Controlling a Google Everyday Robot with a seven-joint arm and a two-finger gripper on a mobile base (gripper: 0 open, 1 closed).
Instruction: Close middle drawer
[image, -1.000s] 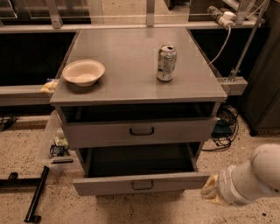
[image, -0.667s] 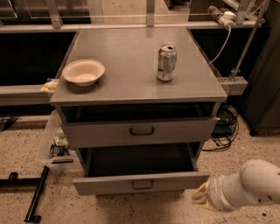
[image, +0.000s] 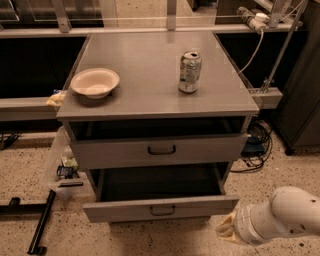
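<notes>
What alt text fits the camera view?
The middle drawer of a grey cabinet is pulled well out, and the top drawer above it is slightly open. The robot's end effector is low on the right, near the middle drawer's front right corner. A bowl and a can stand on the cabinet.
</notes>
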